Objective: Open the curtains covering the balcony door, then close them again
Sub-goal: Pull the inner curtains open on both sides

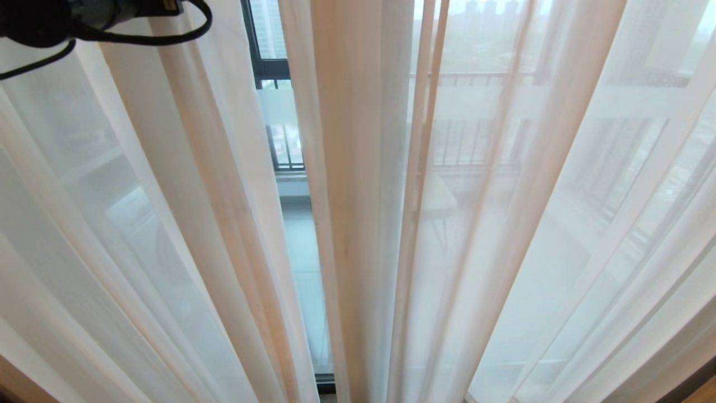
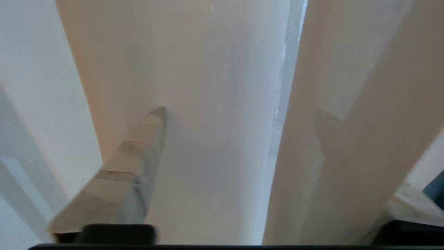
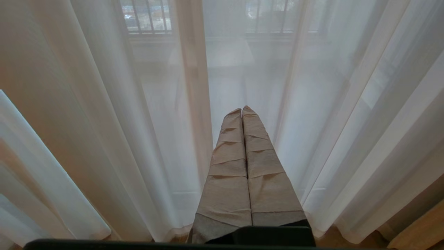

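Jaws of the left gripper [image 2: 239, 139] stand apart with sheer fabric lying between them: one taped finger [image 2: 138, 156] is plainly visible in the left wrist view, while the opposite finger shows only as a dark shape behind a fold of cloth, so whether any fabric is actually pinched cannot be determined. Jaws of the right gripper [image 3: 242, 111] are pressed fully together and hold nothing; that gripper points at the fabric from in front of it, with no contact visible. Across the head view the curtains [image 1: 503, 224] — only the thin white sheers are visible — hang in long pleats over nearly the whole width. A narrow vertical gap between the two sheer panels exposes a strip of the balcony door [image 1: 268, 73], its dark frame and glass, with the balcony floor and railing visible beyond. Above, at the top left corner of the head view, part of the left arm [image 1: 84, 17] and its cable enter the scene. Judged from this layout, the sheers cover almost the entire door, with only a slit remaining — either the opening step has barely begun or the closing step is nearly complete; the pictures alone do not settle which.
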